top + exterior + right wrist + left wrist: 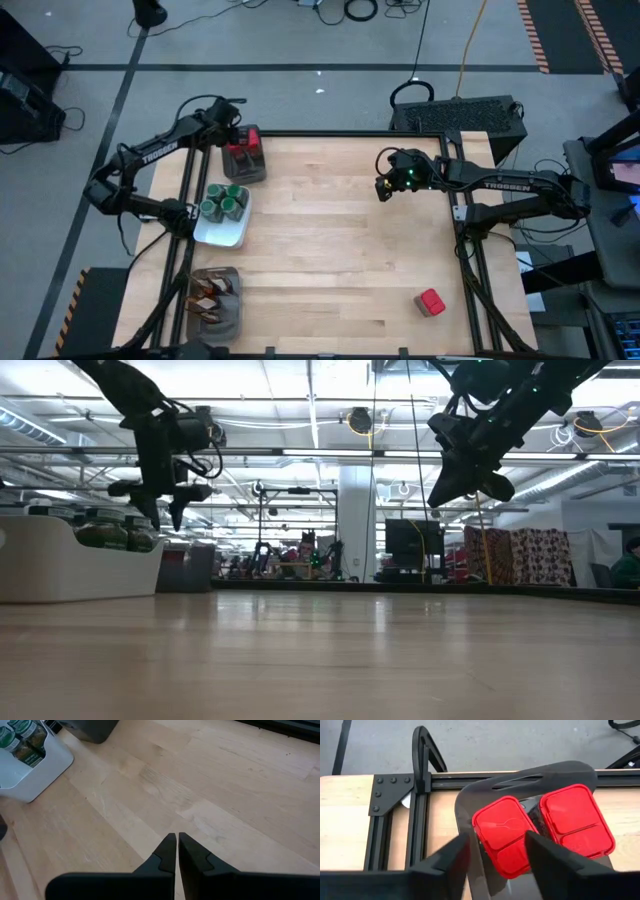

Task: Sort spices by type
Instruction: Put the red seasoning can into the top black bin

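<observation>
Two red boxes (502, 840) (575, 820) stand upright side by side in a dark tray (470, 805) at the table's far left. My left gripper (497, 842) hangs open above them, its fingers standing over either side of the nearer box without touching it. A third red box (430, 302) lies alone on the table near the right front. Green-lidded jars (225, 200) stand in a white dish (222, 232). Brown sachets (212, 292) fill a grey mesh tray (228, 322). My right gripper (177, 837) hovers shut over the table's far middle.
The dish and the two trays line the table's left side. Black frame rails (417, 835) run along the table's edges. Bare wood (340, 240) spreads across the middle and right, broken only by the lone red box.
</observation>
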You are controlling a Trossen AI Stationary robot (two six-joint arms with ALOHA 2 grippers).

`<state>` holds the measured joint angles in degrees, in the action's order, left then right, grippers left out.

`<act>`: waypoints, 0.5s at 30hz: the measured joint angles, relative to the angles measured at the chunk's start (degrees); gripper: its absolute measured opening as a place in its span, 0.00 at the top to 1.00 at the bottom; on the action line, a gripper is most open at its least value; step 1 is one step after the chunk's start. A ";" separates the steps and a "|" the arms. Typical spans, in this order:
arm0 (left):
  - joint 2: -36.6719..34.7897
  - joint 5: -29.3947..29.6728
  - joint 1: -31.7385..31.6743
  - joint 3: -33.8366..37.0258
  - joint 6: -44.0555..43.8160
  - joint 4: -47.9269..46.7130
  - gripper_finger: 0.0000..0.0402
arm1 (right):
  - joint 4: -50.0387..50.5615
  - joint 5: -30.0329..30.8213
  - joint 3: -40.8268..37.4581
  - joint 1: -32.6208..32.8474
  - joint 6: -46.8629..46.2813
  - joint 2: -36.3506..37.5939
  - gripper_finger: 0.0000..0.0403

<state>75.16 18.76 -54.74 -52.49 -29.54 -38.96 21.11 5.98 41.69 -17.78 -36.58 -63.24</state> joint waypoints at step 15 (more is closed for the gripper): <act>5.23 3.20 0.00 -0.02 1.40 -1.48 0.98 | -0.01 0.00 0.00 0.00 -0.13 0.00 1.00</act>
<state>80.38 21.96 -54.74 -52.51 -28.14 -40.44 21.10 5.98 41.69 -17.78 -36.71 -63.24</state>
